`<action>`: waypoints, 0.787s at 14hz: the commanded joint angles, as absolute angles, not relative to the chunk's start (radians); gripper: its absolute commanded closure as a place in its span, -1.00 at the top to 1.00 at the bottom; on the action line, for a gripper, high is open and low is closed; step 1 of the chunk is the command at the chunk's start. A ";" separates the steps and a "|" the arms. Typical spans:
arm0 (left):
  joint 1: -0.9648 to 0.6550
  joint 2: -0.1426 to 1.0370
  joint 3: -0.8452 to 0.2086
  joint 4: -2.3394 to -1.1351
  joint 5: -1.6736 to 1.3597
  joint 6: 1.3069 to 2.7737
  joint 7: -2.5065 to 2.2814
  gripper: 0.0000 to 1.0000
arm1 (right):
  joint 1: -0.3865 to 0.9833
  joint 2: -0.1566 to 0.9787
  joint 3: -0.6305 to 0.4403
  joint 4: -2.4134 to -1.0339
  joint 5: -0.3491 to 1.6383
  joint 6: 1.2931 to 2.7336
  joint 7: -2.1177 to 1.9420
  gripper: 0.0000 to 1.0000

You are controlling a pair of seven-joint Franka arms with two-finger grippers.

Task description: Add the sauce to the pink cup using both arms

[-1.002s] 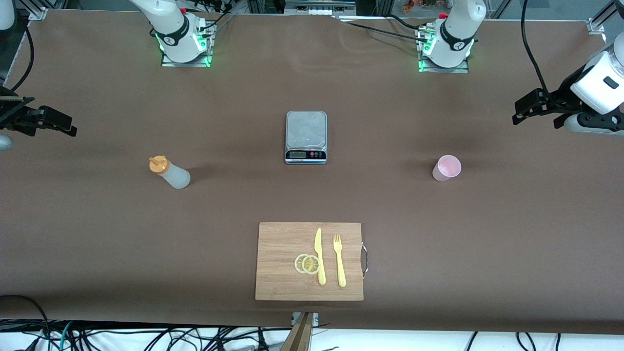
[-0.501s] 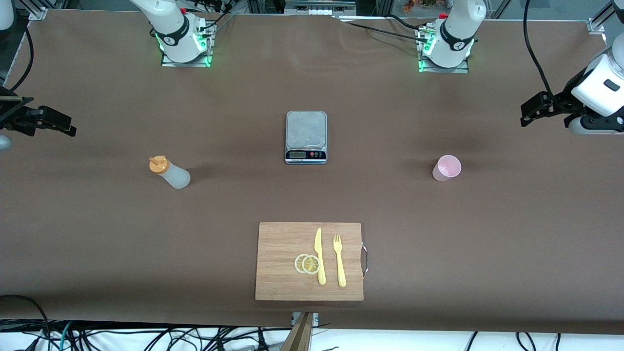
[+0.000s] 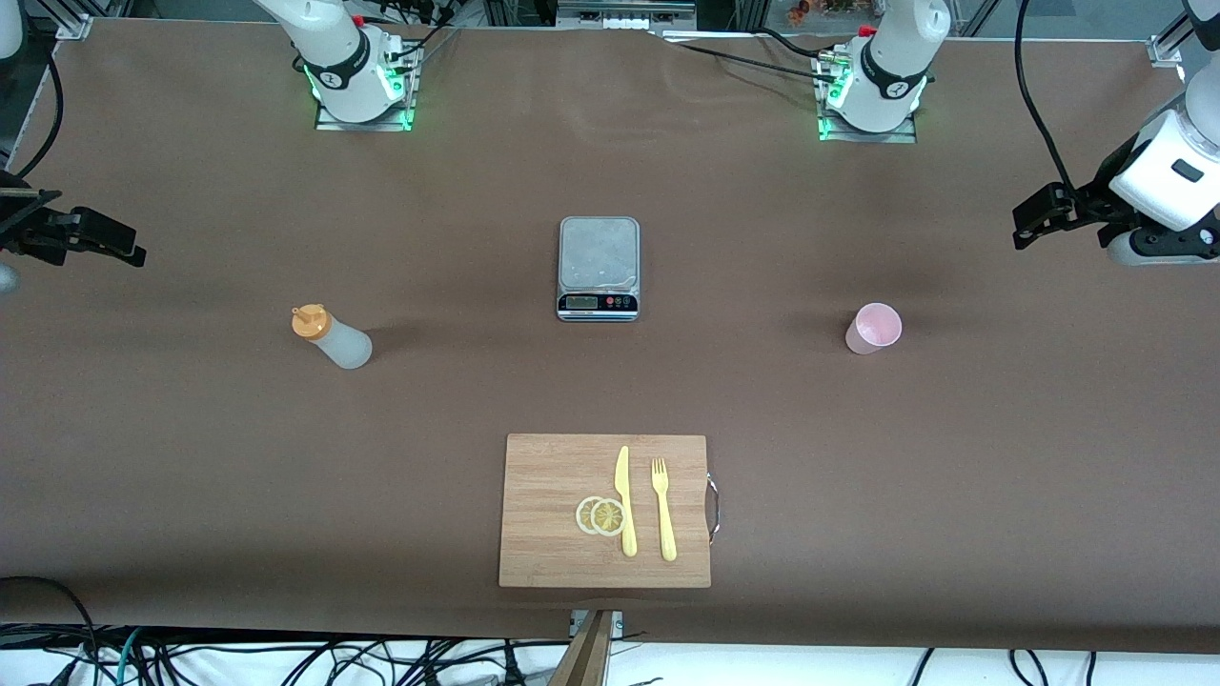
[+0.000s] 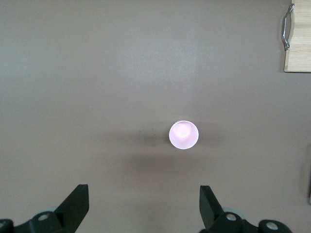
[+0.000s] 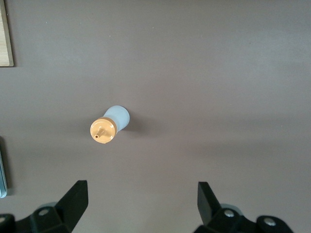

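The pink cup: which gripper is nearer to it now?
Left. The left gripper hangs open near the pink cup, at the left arm's table end; the right gripper, also open, is past the sauce bottle.

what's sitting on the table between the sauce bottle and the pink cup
In the front view, only the silver scale lies between the sauce bottle and pink cup, slightly farther from the camera.

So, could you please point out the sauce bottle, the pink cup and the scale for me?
sauce bottle (image 3: 339,344), front view, on its translucent body.
pink cup (image 4: 183,135), left wrist view, on its inside bottom.
scale (image 3: 598,251), front view, on its silver platform.
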State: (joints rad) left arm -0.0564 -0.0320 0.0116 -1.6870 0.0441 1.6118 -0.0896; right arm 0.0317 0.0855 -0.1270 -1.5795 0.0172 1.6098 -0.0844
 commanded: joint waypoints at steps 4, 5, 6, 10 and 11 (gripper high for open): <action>-0.057 -0.048 0.005 -1.707 0.064 1.624 -0.109 1.00 | 0.026 0.092 -0.126 -1.560 0.014 1.600 -0.083 0.99; -0.057 -0.048 0.006 -1.707 0.063 1.624 -0.113 1.00 | 0.026 0.094 -0.126 -1.560 0.014 1.600 -0.083 1.00; -0.057 -0.048 0.005 -1.707 0.063 1.623 -0.127 1.00 | 0.026 0.094 -0.126 -1.560 0.014 1.600 -0.083 1.00; -0.057 -0.048 0.005 -1.709 0.063 1.623 -0.133 1.00 | 0.026 0.094 -0.126 -1.560 0.014 1.600 -0.083 1.00; -0.057 -0.048 0.005 -1.709 0.063 1.623 -0.133 1.00 | 0.026 0.094 -0.126 -1.560 0.014 1.600 -0.083 1.00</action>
State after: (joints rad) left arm -0.0564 -0.0321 0.0107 -1.6936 0.0441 1.6118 -0.1156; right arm 0.0309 0.0857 -0.1270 -1.5795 0.0172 1.6098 -0.0844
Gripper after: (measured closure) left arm 0.000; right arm 0.000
